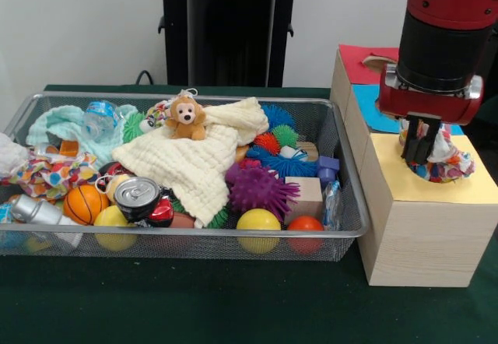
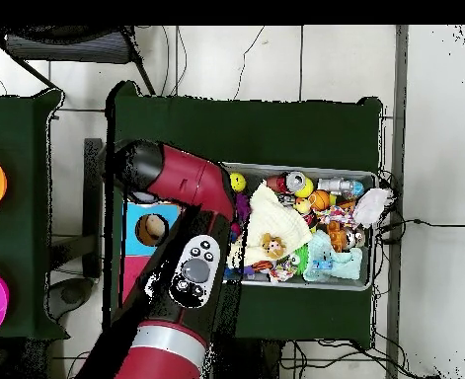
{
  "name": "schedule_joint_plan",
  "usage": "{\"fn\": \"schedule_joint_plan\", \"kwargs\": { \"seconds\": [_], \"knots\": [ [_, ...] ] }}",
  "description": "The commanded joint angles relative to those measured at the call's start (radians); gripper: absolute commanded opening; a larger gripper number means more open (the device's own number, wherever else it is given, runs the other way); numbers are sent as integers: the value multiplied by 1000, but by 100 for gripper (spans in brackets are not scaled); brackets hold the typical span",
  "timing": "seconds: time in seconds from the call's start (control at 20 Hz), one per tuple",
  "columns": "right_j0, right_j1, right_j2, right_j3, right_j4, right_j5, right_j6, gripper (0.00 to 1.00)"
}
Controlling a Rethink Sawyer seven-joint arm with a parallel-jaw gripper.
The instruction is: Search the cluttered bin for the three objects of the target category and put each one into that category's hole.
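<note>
Front view: the red and black arm descends at the right, its claw [image 1: 420, 143] directly over the ragged round hole [image 1: 436, 174] in the yellow card top of the pale wood box [image 1: 424, 231]. A soft white cloth piece printed with bright dots [image 1: 449, 159] bulges from that hole, bunched around the dark claw tips — partly in, not yet dropped through. The claw is clenched; the tips are buried in the fabric.

The governing relation is vertical: cloth and hole lie straight below the claw, so the coming move appears to be a downward push or a release, then a lift.

A second dotted cloth piece [image 1: 48, 174] lies at the far left end of the wide silver wire-mesh bin [image 1: 342, 239], well apart from the claw, beside the mint-green cloth [image 1: 58, 123] and behind the small basketball [image 1: 84, 202]. A third is not clearly identifiable. The plain cream waffle cloth [image 1: 191, 165] covers the bin's middle, a toy monkey [image 1: 187, 118] on it.

Overhead view: the arm hides the yellow box entirely; the bin [image 2: 359, 286] rests on the dark green surface [image 2: 275, 123].
</note>
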State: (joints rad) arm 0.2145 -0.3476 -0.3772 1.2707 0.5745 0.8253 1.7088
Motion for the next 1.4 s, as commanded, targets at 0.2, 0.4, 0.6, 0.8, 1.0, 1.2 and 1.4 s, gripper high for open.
{"fn": "schedule_joint_plan", "kwargs": {
  "seconds": [0.2, 0.4, 0.6, 0.8, 1.0, 1.2, 1.4],
  "knots": [
    [-6, -31, 160, 203, 93, -47, 260, 0],
    [-4, -37, 179, 225, 126, -61, 266, 0],
    [-14, -37, 218, 264, 177, -166, 235, 0],
    [-46, -44, 296, 322, 228, -382, 168, 0],
    [-60, -25, 317, 316, 181, -504, 174, 0],
    [-88, 1, 356, 313, 133, -641, 189, 0],
    [-51, 15, 302, 302, 107, -699, 225, 0]
  ]
}}
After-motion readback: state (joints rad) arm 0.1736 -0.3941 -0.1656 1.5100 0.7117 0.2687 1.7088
